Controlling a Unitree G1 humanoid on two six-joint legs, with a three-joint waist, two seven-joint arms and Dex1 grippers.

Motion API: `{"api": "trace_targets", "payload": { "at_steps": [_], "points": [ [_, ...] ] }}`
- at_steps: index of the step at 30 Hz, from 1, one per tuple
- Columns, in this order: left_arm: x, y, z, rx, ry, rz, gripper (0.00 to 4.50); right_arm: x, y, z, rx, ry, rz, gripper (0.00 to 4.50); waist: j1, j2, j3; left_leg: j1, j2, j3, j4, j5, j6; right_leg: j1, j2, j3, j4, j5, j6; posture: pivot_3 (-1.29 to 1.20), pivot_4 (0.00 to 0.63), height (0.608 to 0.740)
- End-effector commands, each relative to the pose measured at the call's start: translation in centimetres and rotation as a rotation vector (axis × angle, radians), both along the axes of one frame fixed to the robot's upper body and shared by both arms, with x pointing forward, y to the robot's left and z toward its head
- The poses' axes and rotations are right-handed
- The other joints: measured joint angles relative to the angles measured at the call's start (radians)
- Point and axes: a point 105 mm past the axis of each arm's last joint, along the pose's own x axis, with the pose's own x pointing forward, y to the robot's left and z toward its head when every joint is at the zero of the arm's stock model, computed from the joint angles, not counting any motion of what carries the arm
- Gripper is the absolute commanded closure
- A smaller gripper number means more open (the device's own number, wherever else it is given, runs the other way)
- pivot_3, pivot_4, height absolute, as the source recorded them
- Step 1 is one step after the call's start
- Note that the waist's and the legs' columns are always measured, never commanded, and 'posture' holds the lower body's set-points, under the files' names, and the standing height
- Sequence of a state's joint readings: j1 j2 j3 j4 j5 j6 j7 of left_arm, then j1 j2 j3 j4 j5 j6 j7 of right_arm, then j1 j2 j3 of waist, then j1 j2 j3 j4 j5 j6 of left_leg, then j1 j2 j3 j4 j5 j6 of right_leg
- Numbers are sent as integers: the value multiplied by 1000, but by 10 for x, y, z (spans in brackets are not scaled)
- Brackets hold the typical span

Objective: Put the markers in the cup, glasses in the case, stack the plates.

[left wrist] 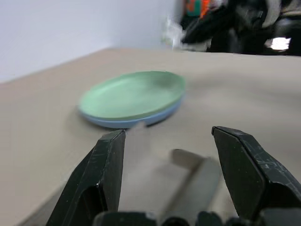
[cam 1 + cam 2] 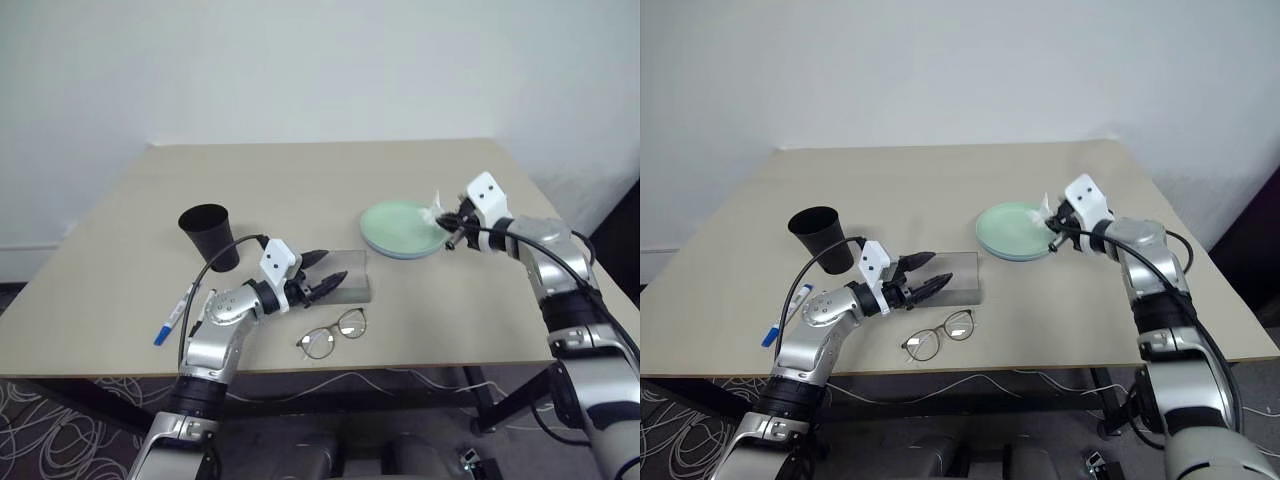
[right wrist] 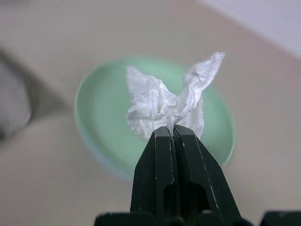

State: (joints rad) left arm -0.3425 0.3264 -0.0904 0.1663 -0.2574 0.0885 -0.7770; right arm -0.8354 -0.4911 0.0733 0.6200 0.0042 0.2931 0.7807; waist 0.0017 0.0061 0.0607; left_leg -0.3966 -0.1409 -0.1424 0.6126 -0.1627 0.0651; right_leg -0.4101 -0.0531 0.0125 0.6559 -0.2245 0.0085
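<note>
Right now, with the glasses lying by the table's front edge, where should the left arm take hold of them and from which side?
Probably the bridge between the lenses of the glasses, coming from above. They seem to lie flat on the table, so a side approach would find little frame to catch. The left end effector is open just behind them, over the case.

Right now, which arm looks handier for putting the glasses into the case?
Probably the left. Its gripper hovers open at the case, with the glasses just in front. The right gripper is busy, shut on the paper scrap above the plates.

Green plate (image 2: 398,224) stacked on blue, glasses (image 2: 333,333) beside case (image 2: 345,277)
</note>
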Motion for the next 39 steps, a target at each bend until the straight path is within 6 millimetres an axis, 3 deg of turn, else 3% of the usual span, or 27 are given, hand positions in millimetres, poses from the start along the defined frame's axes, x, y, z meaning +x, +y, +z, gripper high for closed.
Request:
{"api": "trace_targets", "payload": {
  "at_steps": [1, 8, 11, 18, 23, 26, 31, 36, 39],
  "points": [
    [10, 5, 17, 1, -80, 35, 1397, 15, 11, 0, -16, -32, 4, 4481, 0, 0, 0, 0, 0, 0, 0, 0, 0, 0, 0, 0, -1, 0, 0, 0, 0, 738],
    [7, 6, 16, 4, -88, 44, 1397, 30, 29, -13, -55, -31, -20, 4481, 3, 0, 0, -1, 0, 1, -3, 0, 0, -3, 2, 2, -2, 1, 3, 0, 0, 738],
    [4, 9, 15, 5, -86, 55, 1397, 31, 30, -16, -51, -30, -22, 3866, 3, 0, 0, 0, 0, 1, -4, 0, 0, -3, 2, 2, -1, 1, 3, 0, 0, 738],
    [-2, 12, 13, 5, -67, 55, 1397, 32, 29, -8, 4, -72, -27, 1486, -1, 1, 0, 2, 0, 1, -4, 0, 0, -3, 3, 3, 1, 1, 3, 0, 0, 738],
    [-6, 10, 13, 11, -36, 8, 1397, 28, 26, 10, 86, -148, 35, 1486, -2, 2, 0, 2, 0, 1, -4, 0, 0, -3, 3, 3, 2, 1, 3, 0, 0, 738],
    [-10, 11, 12, 42, -7, -41, 1397, 9, 30, 12, 138, -162, 200, 1486, -1, 2, 0, 2, 0, 1, -4, 0, 0, -3, 3, 3, 1, 1, 3, 0, 0, 738],
    [-14, 14, 11, 85, 58, -122, 1397, -45, 34, -9, 210, -59, 480, 1486, 1, 1, 0, 1, 0, 0, -4, 0, 0, -1, 2, 2, -1, 0, 4, 0, 0, 738],
    [-21, 10, 6, 128, 128, -227, 1397, -89, 39, -29, 260, 44, 631, 1486, -2, 2, 0, 1, 0, 0, -3, 0, 0, -2, 2, 4, 1, -1, 2, 0, 0, 738],
    [-25, 7, 4, 148, 168, -273, 1397, -99, 41, -36, 277, 65, 639, 1486, -2, 2, 0, 1, 0, 0, -3, 0, 0, -2, 2, 4, 2, -2, 1, 0, 0, 738]
  ]
}}
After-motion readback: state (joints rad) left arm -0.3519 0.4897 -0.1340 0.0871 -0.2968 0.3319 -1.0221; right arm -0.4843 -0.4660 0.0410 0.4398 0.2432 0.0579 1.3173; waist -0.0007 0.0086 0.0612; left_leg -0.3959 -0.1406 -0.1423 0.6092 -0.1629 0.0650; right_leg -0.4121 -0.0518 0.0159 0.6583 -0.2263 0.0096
